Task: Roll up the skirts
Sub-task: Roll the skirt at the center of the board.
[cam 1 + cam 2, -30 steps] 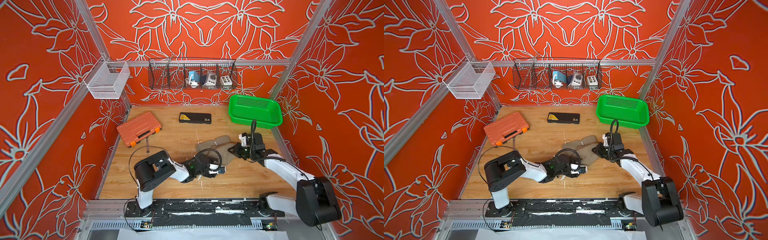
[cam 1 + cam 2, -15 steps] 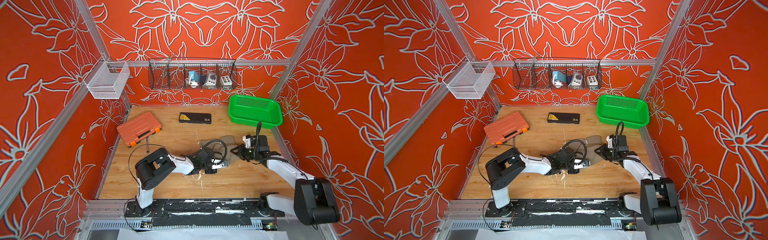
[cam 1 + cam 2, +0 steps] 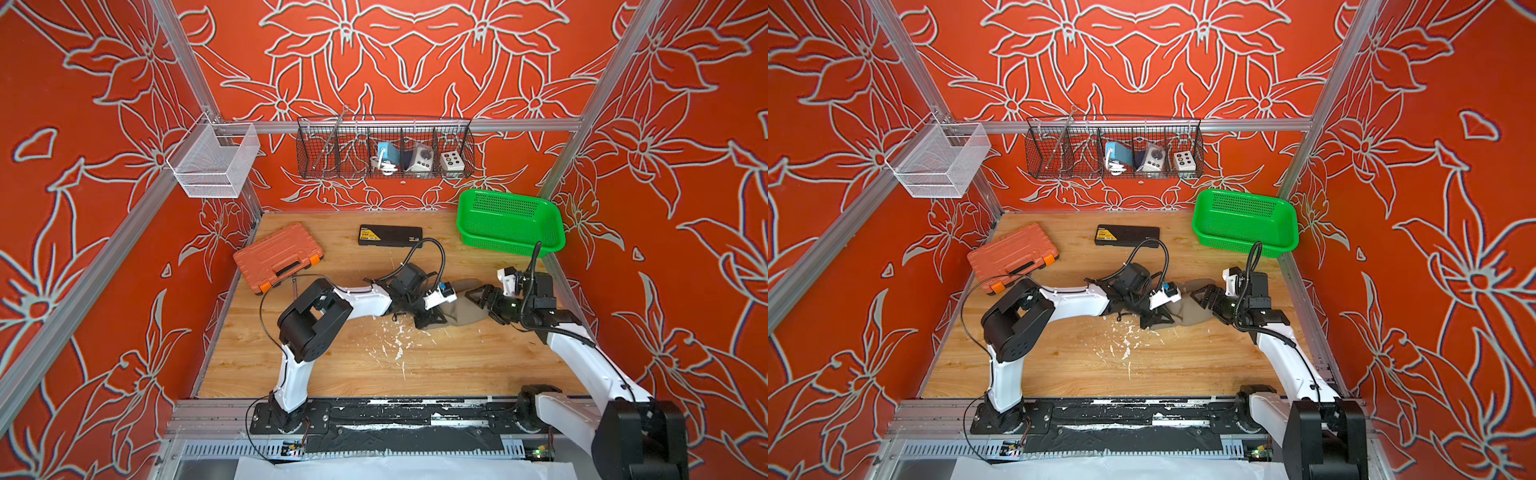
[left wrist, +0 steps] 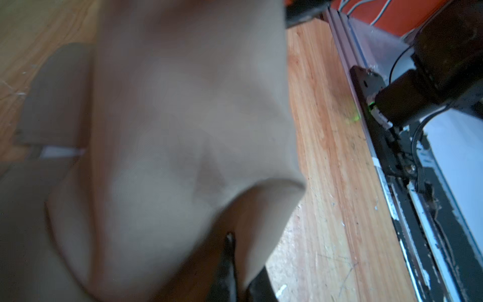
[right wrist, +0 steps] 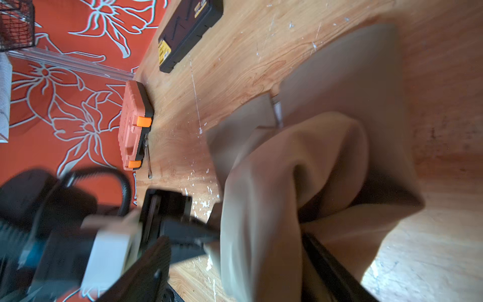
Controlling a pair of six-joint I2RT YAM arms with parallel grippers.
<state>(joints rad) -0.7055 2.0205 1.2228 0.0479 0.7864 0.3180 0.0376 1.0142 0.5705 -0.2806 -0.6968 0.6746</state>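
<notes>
Both top views show a wooden counter (image 3: 353,365) inside orange flowered walls. At the far left a white mesh basket (image 3: 212,166) hangs from the side rail. Below it an orange tool case (image 3: 276,255) lies closed on the wood.

The left arm (image 3: 361,297) reaches from the front rail toward the middle. Behind it a flat black case (image 3: 390,235) lies near the back wall, under a black wire rack (image 3: 324,153) that holds a few small devices. White flecks (image 3: 395,336) dot the counter just in front of this arm's wrist. Its jaws are closed tight on the near left edge of the skirt (image 3: 467,309).

The skirt (image 3: 1187,311) sits bunched on the counter, right of centre, between the two arms. In the left wrist view the blurred taupe cloth (image 4: 183,104) fills most of the frame and drapes over the closed fingertips (image 4: 228,251). In the right wrist view the skirt (image 5: 313,157) shows a flat layer on the wood with a raised fold humped over it.

The right arm (image 3: 577,357) meets the skirt's right side. Its jaws stand wide apart, and one finger (image 5: 337,273) touches the cloth. A green basket (image 3: 509,237) sits in the back right corner, apart from the skirt.
</notes>
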